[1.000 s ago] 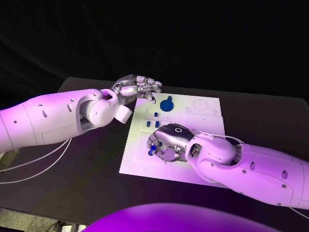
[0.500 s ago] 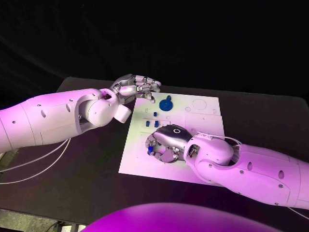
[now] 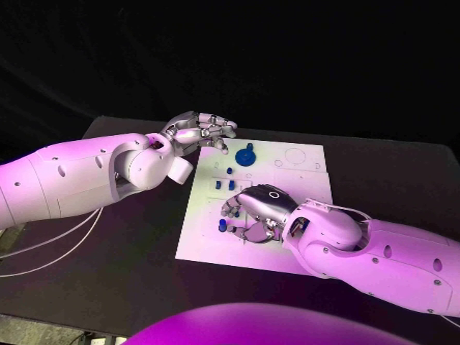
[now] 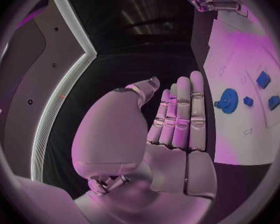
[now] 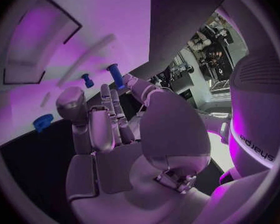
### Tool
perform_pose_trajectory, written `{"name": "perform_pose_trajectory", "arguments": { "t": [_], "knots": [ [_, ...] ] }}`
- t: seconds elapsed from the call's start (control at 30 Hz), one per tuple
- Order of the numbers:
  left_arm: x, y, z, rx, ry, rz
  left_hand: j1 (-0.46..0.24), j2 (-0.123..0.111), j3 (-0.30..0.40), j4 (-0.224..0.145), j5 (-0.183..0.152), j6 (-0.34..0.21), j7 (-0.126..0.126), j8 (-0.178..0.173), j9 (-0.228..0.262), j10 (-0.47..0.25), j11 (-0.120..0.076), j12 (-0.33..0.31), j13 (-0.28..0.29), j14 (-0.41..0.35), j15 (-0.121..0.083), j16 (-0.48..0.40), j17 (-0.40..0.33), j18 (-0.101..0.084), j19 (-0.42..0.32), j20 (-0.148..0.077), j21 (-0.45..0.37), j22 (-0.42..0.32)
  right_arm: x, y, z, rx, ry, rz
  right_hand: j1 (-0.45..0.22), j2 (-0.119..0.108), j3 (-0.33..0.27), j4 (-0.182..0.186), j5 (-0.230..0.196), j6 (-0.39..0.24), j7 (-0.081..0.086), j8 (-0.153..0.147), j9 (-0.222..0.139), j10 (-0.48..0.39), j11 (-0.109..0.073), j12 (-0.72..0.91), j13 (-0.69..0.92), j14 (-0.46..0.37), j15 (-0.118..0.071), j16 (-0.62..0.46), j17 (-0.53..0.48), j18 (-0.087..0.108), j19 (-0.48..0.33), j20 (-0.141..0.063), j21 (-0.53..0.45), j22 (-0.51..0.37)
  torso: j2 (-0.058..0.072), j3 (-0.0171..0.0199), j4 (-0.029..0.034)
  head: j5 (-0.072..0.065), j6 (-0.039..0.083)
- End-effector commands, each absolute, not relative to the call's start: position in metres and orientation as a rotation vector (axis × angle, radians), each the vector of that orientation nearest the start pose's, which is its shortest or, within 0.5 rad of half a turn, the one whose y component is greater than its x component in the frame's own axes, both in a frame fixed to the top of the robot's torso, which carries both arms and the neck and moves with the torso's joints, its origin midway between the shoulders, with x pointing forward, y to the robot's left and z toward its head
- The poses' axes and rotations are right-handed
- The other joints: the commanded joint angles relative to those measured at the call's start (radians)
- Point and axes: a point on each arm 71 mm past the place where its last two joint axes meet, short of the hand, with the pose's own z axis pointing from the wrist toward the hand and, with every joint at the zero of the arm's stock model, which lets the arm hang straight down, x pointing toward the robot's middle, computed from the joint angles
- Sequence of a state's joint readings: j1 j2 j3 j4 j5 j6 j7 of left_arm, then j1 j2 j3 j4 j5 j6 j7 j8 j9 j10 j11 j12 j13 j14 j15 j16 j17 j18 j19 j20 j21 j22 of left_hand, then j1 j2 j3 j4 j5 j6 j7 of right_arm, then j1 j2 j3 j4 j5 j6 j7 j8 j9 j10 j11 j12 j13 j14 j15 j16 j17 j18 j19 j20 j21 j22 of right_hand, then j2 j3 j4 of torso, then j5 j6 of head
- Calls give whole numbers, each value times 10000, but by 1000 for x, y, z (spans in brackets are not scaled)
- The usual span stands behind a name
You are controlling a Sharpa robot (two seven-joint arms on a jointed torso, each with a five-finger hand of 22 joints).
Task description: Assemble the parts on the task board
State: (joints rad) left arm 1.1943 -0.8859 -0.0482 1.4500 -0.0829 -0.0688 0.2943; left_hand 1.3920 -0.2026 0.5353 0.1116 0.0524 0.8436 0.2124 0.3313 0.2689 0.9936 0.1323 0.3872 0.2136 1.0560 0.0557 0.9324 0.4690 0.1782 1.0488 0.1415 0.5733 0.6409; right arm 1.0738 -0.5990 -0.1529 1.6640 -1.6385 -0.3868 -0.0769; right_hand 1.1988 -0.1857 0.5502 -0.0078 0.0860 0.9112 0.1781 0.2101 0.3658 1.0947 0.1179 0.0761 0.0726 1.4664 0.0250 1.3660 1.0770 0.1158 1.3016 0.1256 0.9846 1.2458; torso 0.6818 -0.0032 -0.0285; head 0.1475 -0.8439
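Observation:
The white task board (image 3: 292,180) lies in the middle of the table. A blue gear (image 3: 246,154) sits near its far edge and appears again as the blue gear (image 4: 227,100). Small blue blocks (image 3: 224,184) lie nearer. My right hand (image 3: 253,215) hovers low over the board's near-left part. Its thumb and a finger are open beside a short blue peg (image 5: 115,75), seen from the head as a blue peg (image 3: 223,225). My left hand (image 3: 199,132) hangs over the board's far-left corner, holding nothing, its fingers (image 4: 180,109) held side by side.
More small blue pieces (image 5: 86,79) lie on the board close to my right hand's fingertips. Outlined recesses (image 3: 296,154) mark the board's far-right part. Black table (image 3: 136,230) surrounds the board, with my right forearm (image 3: 385,259) crossing its near-right corner.
My right hand has shifted slightly towards me and to the right over the board. My left hand has stayed in place.

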Motion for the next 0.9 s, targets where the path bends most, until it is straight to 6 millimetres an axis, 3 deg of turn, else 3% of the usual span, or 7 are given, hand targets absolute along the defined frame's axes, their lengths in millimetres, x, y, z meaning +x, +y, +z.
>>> {"name": "perform_pose_trajectory", "arguments": {
  "t": [0.03, 0.3, 0.37, 0.5, 0.67, 0.73, 0.9],
  "knots": [
    [493, 239, -192, -10468, 16073, -15877, -24, 113, -22, 3, 8, -72, -35, 74, -13, -96, 14, 62, 16, -75, 8, 31, -8, 46, 20, 28, -66, -16, 383, -53, -227, -3618, 15333, 11321, 154, 1, -51, -44, 112, -24, 37, -70, -19, -123, -7, 76, 0, -3, 59, -81, -107, 54, -65, 48, -118, -56, -17, -1, -14, -40, 36],
    [493, 240, -192, -10462, 16088, -15856, -24, 113, -22, 3, 8, -72, -35, 74, -13, -96, 14, 62, 16, -75, 8, 31, -8, 46, 20, 28, -66, -16, 401, -102, -207, -1064, 16069, 12031, 324, 166, -18, -26, 255, 64, 93, -114, -43, 470, -54, 517, 118, 0, 32, -67, -79, 48, -29, 41, -87, -16, -15, -8, -29, -261, 143],
    [493, 240, -192, -10459, 16086, -15852, -24, 113, -22, 3, 8, -72, -35, 74, -13, -96, 14, 62, 16, -75, 8, 31, -8, 46, 20, 28, -66, -16, 406, -120, -204, -437, 16634, 11845, 375, 151, -90, -26, 562, 384, -89, 67, 44, 978, -235, 851, 283, 56, -113, 21, 86, 14, 102, -60, 131, 120, -23, -9, -44, -341, 146],
    [493, 240, -192, -10451, 16088, -15859, -21, 109, -23, -1, 8, -78, -34, 82, -15, -104, 15, 72, 15, -77, 8, 32, -8, 46, 24, 27, -69, -19, 414, -162, -203, 388, 17958, 10986, 200, 70, -542, 120, 1723, 785, -423, 584, 454, 1660, -580, 1592, 894, 101, -394, 74, 199, -44, 259, -303, 378, 295, -44, -8, -81, -500, 144],
    [493, 240, -192, -10430, 16108, -15910, -21, 109, -23, -1, 8, -78, -34, 82, -15, -104, 15, 72, 15, -77, 8, 32, -8, 46, 24, 27, -69, -19, 416, -201, -204, 1083, 18801, 9926, -110, 61, -1286, 537, 2366, 379, -695, 1796, 1833, 1136, -837, 4054, 3696, 311, -619, 462, 1003, -169, 688, -601, 1062, 771, -56, 4, -109, -703, 172],
    [493, 240, -192, -10432, 16112, -15906, -21, 109, -23, -1, 8, -78, -34, 82, -15, -104, 15, 72, 15, -77, 8, 32, -8, 46, 24, 27, -69, -19, 415, -215, -206, 1322, 19084, 9411, 21, 81, -1224, 536, 2007, 214, -745, 1948, 2083, 1075, -952, 4958, 4646, 370, -712, 594, 1279, -267, 884, -623, 1429, 991, -58, 17, -115, -762, 168],
    [494, 241, -192, -10435, 16098, -15886, -15, 104, -22, -7, 8, -82, -35, 89, -17, -110, 14, 80, 15, -80, 8, 33, -9, 46, 26, 26, -72, -22, 410, -237, -212, 1548, 19757, 7921, -298, -9, -1428, 1013, 1842, -139, -816, 2307, 2643, 2668, -1022, 10953, 10738, 573, -739, 1102, 2381, -387, 1182, -668, 1998, 1369, -56, 8, -107, -902, 188]
  ]
}}
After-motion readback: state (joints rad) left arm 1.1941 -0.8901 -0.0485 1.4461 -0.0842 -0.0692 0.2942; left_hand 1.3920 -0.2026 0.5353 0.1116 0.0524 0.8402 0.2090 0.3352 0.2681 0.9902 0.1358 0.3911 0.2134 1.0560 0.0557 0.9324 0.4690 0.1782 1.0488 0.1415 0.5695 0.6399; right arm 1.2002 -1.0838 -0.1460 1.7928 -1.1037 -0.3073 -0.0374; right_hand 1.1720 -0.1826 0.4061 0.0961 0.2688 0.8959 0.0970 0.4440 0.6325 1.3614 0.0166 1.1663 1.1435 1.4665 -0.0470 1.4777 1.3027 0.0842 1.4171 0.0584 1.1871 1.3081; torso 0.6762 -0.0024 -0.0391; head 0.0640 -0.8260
